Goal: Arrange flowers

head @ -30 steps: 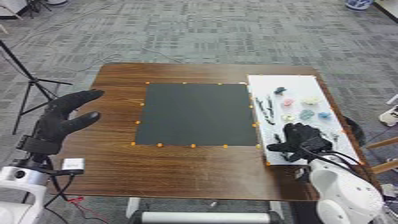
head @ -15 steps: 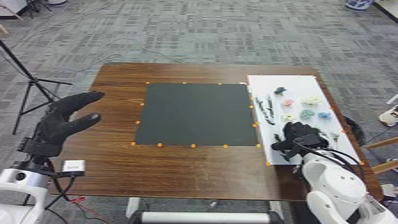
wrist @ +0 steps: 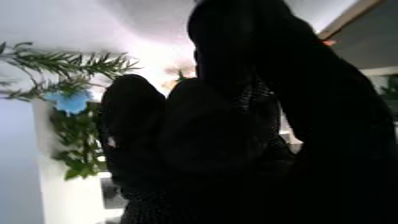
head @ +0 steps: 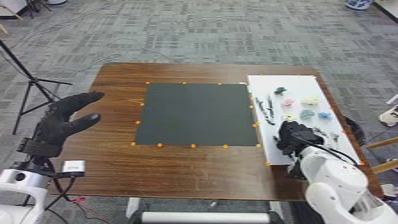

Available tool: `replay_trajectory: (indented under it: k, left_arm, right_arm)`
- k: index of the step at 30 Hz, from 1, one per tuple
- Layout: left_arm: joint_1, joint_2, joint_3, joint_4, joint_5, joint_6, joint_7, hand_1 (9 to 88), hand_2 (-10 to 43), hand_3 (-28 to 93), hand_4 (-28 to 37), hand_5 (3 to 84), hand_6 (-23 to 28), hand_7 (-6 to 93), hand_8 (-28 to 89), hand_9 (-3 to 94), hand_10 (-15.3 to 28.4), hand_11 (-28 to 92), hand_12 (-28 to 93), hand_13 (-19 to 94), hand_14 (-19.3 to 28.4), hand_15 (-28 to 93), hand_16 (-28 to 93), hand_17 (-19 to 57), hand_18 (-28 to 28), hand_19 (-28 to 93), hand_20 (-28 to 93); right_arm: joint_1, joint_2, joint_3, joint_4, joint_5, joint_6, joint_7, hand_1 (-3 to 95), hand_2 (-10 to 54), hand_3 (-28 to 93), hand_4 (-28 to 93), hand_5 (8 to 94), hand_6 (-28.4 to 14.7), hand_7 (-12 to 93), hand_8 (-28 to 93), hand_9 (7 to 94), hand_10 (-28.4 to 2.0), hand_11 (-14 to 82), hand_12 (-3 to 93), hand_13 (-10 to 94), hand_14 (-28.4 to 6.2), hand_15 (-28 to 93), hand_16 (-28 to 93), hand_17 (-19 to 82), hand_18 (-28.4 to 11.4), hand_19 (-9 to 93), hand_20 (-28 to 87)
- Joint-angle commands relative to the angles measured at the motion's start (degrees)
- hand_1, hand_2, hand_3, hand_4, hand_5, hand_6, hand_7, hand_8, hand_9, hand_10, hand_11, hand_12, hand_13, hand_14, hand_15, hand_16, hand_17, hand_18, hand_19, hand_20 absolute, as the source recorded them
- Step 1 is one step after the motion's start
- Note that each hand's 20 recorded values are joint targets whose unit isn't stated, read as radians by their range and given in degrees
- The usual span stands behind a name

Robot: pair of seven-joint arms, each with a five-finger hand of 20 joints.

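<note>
In the head view my right hand [head: 297, 137] is low over the near part of the white board [head: 298, 84] and hides part of it. Beyond it lie a pale yellow flower [head: 289, 117], a teal one [head: 306, 114], a blue one [head: 325, 115], a pink one [head: 288, 102], a cream one [head: 310, 100] and dark green sprigs [head: 269, 110]. My left hand [head: 59, 122] is open above the table's left edge. In the right wrist view, a blue flower [wrist: 68, 101] and leafy greenery [wrist: 78, 142] are beside my right hand [wrist: 209, 125]; what it touches is hidden.
A black mat [head: 195, 115] with orange markers around it lies mid-table, left of the white board. The brown tabletop [head: 200, 172] extends in front of it. A small white box [head: 74, 166] is at the near left, and a black stand [head: 31, 80] rises beyond the left edge.
My right hand has shifted slightly away from the table's near edge and turned, its outline now narrower over the board. The left hand and the visible flowers look unmoved.
</note>
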Motion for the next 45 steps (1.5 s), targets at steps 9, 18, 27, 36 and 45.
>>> replay_trajectory:
  k: [9,18,27,36,45]
  left_arm:
    - [-0.1,0.62,0.11,0.06,-1.09,-1.30,-1.00,35.4,-9.5,57,-24.0,39.8,1.7,17.9,-8,32.5,9.8,14,15,24,13.4,8,7,-2.8,11.3,1,16]
    - [1.4,0.09,-0.58,-0.47,-1.99,-0.33,-1.09,34.9,-9.5,57,-24.0,39.8,1.8,17.6,-8,32.5,9.8,14,15,24,13.5,9,7,-2.9,11.3,2,16]
    - [3.6,2.91,-1.69,3.98,-8.37,5.09,0.60,29.9,-9.5,60,-25.6,41.1,2.2,16.9,-8,33.5,10.3,13,14,25,13.7,6,5,-1.6,11.0,1,15]
    - [1.6,7.62,-6.02,11.22,-7.47,8.26,-0.53,28.6,-9.5,62,-27.4,44.7,2.1,18.8,-8,37.2,10.7,15,13,27,12.6,6,4,-0.3,9.8,0,15]
    - [-0.8,9.13,-3.01,13.12,-18.85,17.17,2.80,28.0,-9.5,63,-28.2,46.3,2.0,19.6,-9,39.2,10.9,16,12,28,12.2,7,3,0.4,8.7,0,15]
  right_arm:
    - [-1.0,0.3,3.0,-3.6,10.0,3.8,-0.4,64.0,-9.5,58,-8,69.3,-3.8,33,27,93.1,-9.8,35.2,31.3,94,0.0,65,21,75,-6.3,93,38]
    - [1.3,-1.4,3.0,-5.5,18.2,6.6,-2.2,63.2,-9.5,59,-8,69.5,-3.7,35,26,93.4,-9.5,36.0,31.5,94,0.3,66,21,76,-6.1,93,38]
    - [12.7,-5.3,-5.1,-3.0,32.1,6.6,-0.3,63.1,-9.5,59,-7,69.7,-3.9,37,25,93.7,-9.6,36.4,31.1,94,0.4,67,20,77,-5.9,93,39]
    - [22.9,-9.3,-12.6,1.7,35.2,7.8,0.5,62.9,-9.5,60,-6,70.2,-4.1,38,24,93.7,-9.9,36.8,30.3,94,0.3,67,20,77,-6.1,93,40]
    - [27.8,-14.0,-17.9,5.6,37.8,8.6,1.9,62.8,-9.5,60,-6,70.6,-4.4,40,22,93.7,-10.8,36.4,27.8,94,0.2,67,20,77,-6.2,93,40]
